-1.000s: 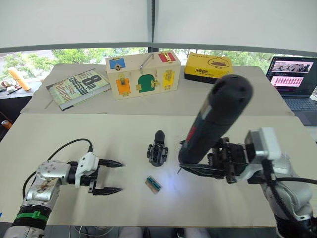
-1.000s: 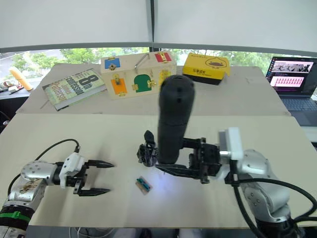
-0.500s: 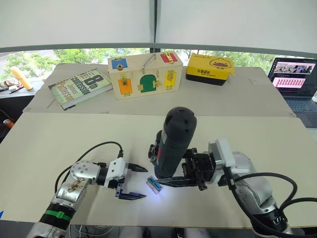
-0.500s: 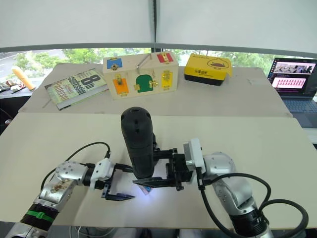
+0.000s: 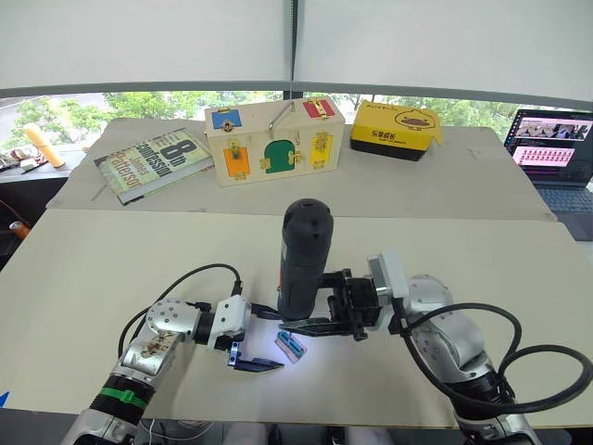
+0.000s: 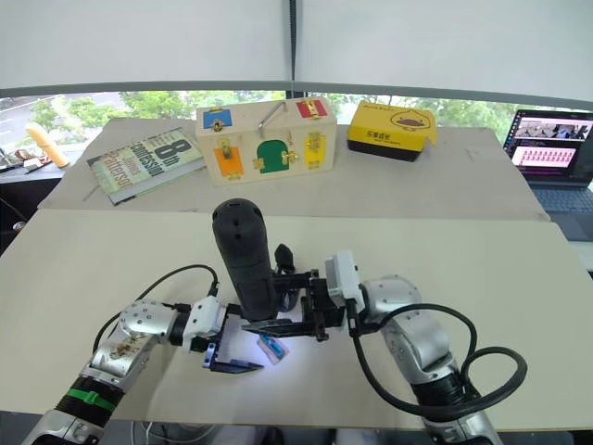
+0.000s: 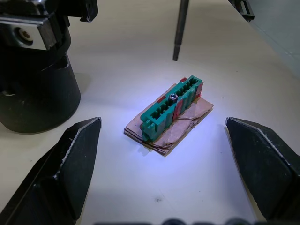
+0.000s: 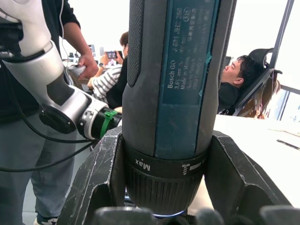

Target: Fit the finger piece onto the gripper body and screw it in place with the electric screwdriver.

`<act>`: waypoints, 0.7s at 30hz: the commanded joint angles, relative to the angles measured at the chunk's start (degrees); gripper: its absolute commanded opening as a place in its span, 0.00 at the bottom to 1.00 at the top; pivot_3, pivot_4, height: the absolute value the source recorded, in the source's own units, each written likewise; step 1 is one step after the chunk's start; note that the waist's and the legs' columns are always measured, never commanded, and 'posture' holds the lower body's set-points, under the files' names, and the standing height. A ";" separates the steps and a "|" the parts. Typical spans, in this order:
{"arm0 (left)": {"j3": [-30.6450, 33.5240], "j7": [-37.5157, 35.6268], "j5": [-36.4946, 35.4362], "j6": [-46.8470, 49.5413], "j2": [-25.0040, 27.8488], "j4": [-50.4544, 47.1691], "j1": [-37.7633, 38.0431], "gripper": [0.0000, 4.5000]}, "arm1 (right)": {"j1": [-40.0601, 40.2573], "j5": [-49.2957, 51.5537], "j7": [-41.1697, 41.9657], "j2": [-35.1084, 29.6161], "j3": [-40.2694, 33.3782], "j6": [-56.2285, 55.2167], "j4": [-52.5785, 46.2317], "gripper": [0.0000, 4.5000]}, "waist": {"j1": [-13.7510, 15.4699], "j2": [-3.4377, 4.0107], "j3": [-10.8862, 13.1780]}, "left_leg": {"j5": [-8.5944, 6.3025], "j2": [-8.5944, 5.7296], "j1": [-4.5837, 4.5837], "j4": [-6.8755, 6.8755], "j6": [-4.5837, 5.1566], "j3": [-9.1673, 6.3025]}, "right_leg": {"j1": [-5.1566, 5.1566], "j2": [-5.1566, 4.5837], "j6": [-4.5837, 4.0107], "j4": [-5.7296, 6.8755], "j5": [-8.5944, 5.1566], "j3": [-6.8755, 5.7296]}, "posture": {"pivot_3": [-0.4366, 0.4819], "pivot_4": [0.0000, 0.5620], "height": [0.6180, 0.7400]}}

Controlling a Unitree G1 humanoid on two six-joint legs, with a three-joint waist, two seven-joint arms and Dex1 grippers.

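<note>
Grippers have closed in on the green block (image 7: 172, 104): left gripper (image 7: 164, 154) spread astride it, right gripper (image 5: 320, 309) clamping the screwdriver (image 5: 298, 255) above its screw.

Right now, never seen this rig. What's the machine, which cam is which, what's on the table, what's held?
It is a two-armed humanoid robot. Two pictures come from a stereo camera on its head, looking down over its arms; the other two come from cameras on its wrists.

The right end effector is shut on the electric screwdriver, held upright with its light shining on the table. The left end effector is open, its fingers either side of a small green block lying under the bit. The gripper body stands just to the right of the screwdriver.

At the back lie a book, a wooden latch box, a yellow box and a laptop.
</note>
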 commanded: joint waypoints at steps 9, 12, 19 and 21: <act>-3.16 -0.52 1.56 -2.01 -1.80 3.47 1.35 1.00 | -1.45 -0.41 0.03 1.49 0.50 -2.16 -0.01 0.43 | 0.17 0.06 -0.04 | 0.00 -0.01 0.08 0.00 0.00 0.00 | 0.08 -0.04 0.00 0.01 0.00 0.01 | 0.48 0.27 1.00; -3.46 -0.25 1.56 -1.45 -2.31 3.03 1.18 1.00 | -1.66 -0.85 -0.06 1.30 0.60 -2.12 0.45 0.43 | 0.32 0.09 -0.06 | 0.00 -0.01 0.09 0.00 0.00 0.00 | 0.10 -0.05 0.00 0.01 0.00 0.01 | 0.48 0.27 1.00; -3.64 -0.92 0.40 0.96 -2.77 0.90 1.26 1.00 | -1.75 -1.53 0.19 0.79 0.73 -2.04 0.91 0.43 | 0.41 0.11 -0.06 | -0.01 -0.05 0.08 0.00 0.02 -0.01 | 0.11 -0.08 0.03 -0.02 0.01 0.00 | 0.48 0.27 1.00; -3.57 -1.15 0.19 1.39 -2.71 0.39 1.26 1.00 | -1.74 -1.55 0.24 0.69 0.71 -2.04 0.97 0.43 | 0.40 0.11 -0.06 | -0.01 -0.05 0.07 0.00 0.03 -0.02 | 0.11 -0.08 0.03 -0.02 0.01 0.00 | 0.48 0.27 1.00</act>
